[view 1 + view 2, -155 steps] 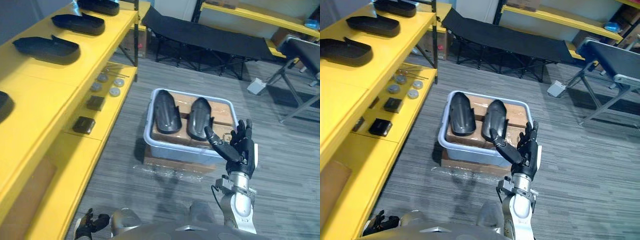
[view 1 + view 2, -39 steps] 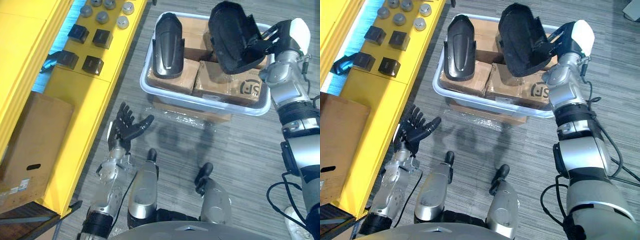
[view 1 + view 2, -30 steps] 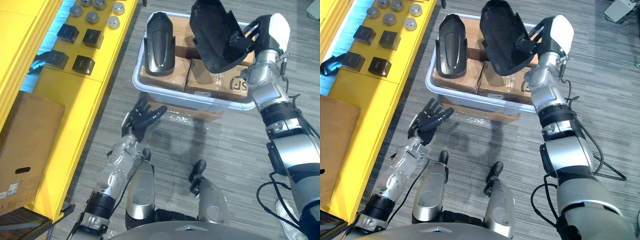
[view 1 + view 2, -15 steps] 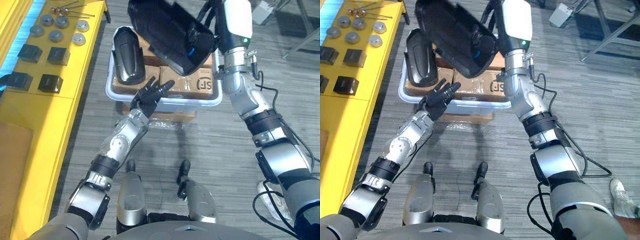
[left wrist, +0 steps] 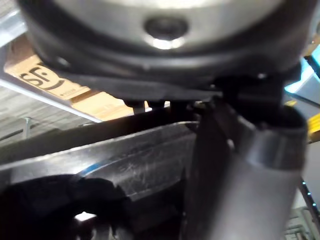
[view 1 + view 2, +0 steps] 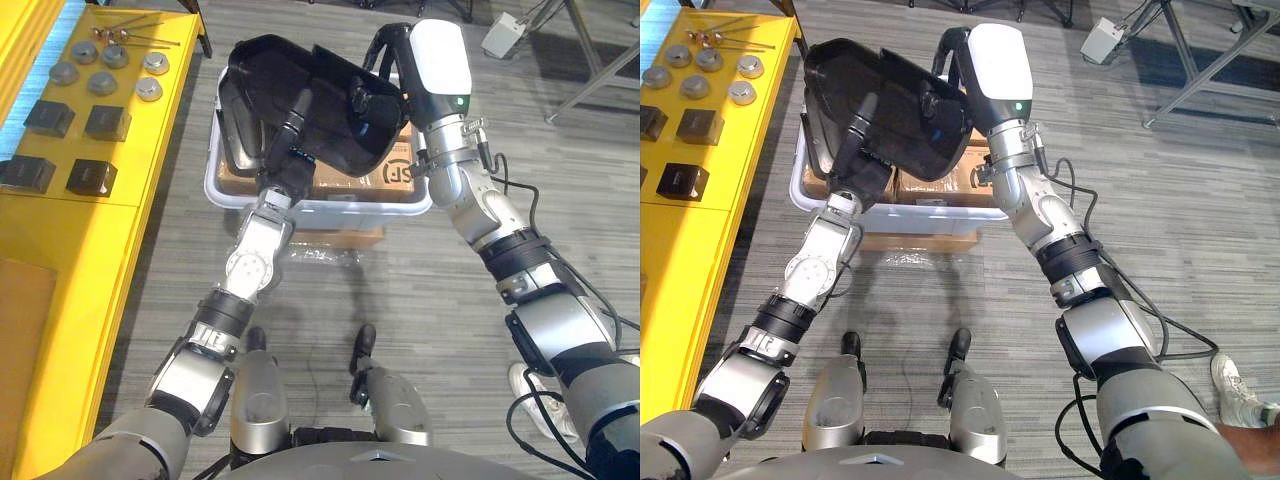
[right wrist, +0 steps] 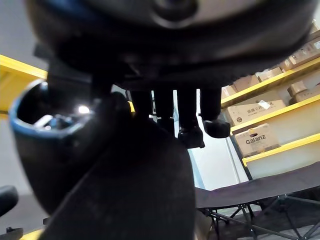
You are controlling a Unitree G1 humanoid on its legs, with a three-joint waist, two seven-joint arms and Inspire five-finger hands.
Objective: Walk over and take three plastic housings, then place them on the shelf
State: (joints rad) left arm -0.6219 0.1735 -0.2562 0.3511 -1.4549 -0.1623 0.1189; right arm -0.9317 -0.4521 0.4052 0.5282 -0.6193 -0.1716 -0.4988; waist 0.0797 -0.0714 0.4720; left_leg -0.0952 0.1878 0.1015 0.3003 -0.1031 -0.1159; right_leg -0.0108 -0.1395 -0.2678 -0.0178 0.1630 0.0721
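Observation:
A large black plastic housing (image 6: 320, 90) hangs tilted above the grey bin (image 6: 330, 208). My right hand (image 6: 378, 95), with its white cover, is shut on the housing's right edge; the right wrist view shows its fingers (image 7: 190, 125) curled over the dark shell (image 7: 125, 190). My left hand (image 6: 287, 160) reaches up from below, fingers straight against the housing's underside (image 5: 100, 165). A second black housing (image 6: 238, 150) lies in the bin on cardboard boxes (image 6: 395, 175), mostly hidden behind the lifted one.
A low yellow shelf (image 6: 60, 230) runs along the left, bearing black blocks (image 6: 90, 178) and metal discs (image 6: 105, 80). The bin rests on a flat cardboard box (image 6: 340, 238) on the grey floor. A person's shoe (image 6: 1240, 385) shows at the lower right.
The right hand has swung the housing up and leftward over the bin. The left arm rose from beside the floor until its straight fingers met the housing. The view has shifted too.

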